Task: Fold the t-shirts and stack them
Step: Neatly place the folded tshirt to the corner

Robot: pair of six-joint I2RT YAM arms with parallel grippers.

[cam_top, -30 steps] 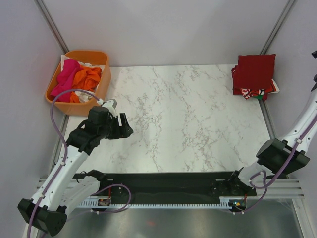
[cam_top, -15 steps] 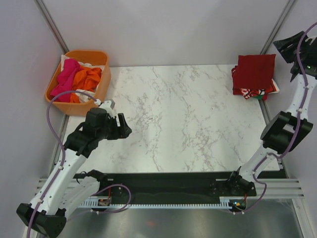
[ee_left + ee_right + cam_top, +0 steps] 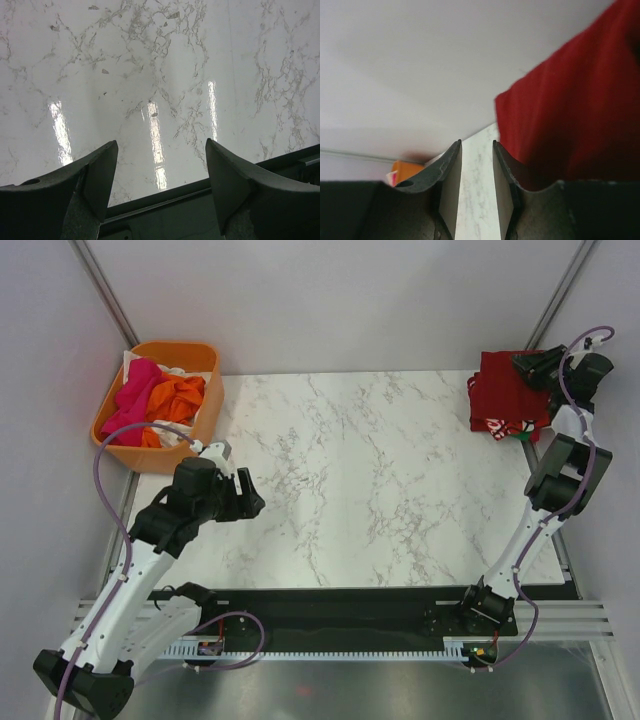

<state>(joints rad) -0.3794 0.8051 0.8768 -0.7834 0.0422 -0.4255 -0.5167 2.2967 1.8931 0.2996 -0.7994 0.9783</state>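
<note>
Right tool — jaws narrowly apart, gripping nothing — at the edge of the folded dark-red t-shirt

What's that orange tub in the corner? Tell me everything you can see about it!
The orange tub looks like smooth plastic, roughly rectangular, with rounded corners and a thick rim. It sits upright at the far left corner of the marble table, close to the side wall. It is heaped with crumpled clothes: pink cloth, orange cloth and white cloth peeking out at the edges. No arm touches it.
</note>
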